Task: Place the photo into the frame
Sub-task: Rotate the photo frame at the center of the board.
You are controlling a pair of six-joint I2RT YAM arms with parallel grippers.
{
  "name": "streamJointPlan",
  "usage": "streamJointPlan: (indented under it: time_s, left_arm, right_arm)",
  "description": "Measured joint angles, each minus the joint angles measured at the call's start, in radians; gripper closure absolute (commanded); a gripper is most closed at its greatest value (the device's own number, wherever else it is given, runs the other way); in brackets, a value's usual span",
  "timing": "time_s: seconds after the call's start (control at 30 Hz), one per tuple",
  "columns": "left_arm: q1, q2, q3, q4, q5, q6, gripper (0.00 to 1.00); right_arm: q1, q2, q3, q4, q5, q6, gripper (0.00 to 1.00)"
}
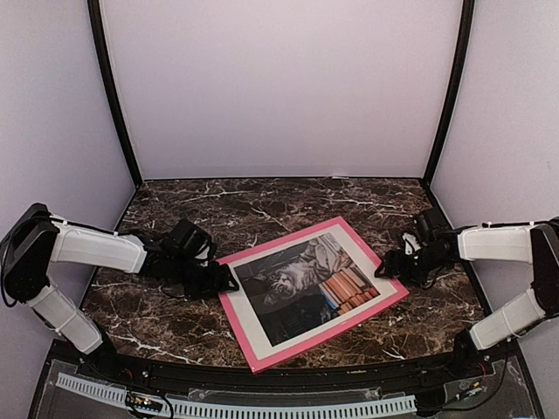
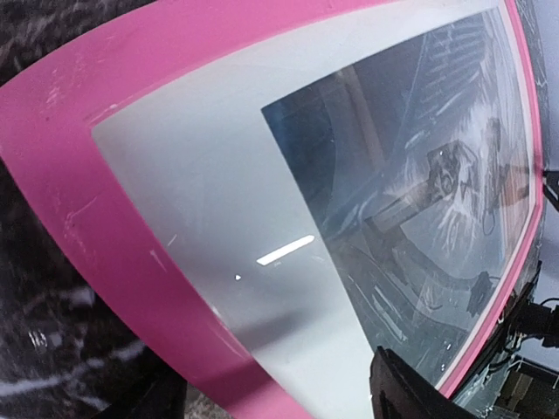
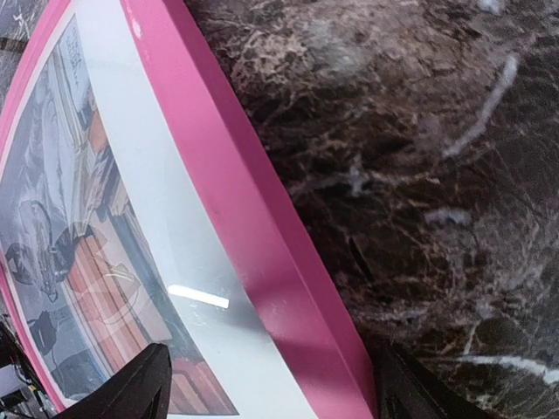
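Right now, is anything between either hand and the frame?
Nothing visible. The left hand and the right hand sit at opposite corners of the frame, each with jaws open astride its pink rail in the wrist views. The photo already shows inside it, bordered by the white mat.

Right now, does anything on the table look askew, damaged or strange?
The frame lies turned at an angle to the table edges, with one corner pointing toward the arms. Its pink rail carries faint pale scuffs in the left wrist view. The photo sits within the mat window. Nothing is spilled.
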Motion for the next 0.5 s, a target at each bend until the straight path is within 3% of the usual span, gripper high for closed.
streamJointPlan:
  time_s: [0.2,0.3,0.5]
  left_arm:
    - [0.119,0.214,0.234,-0.027,-0.02,0.077,0.28]
    - [0.191,0.35,0.406,-0.04,-0.037,0.149,0.19]
    - [0.268,0.669,0.91,-0.134,-0.045,0.309,0.02]
  right_arm:
    - [0.106,-0.114,-0.1,0.043,0.098,0.113,0.21]
    - [0.21,-0.151,-0.134,0.061,0.115,0.181,0.21]
    - [0.426,-0.168,-0.158,0.092,0.012,0.281,0.19]
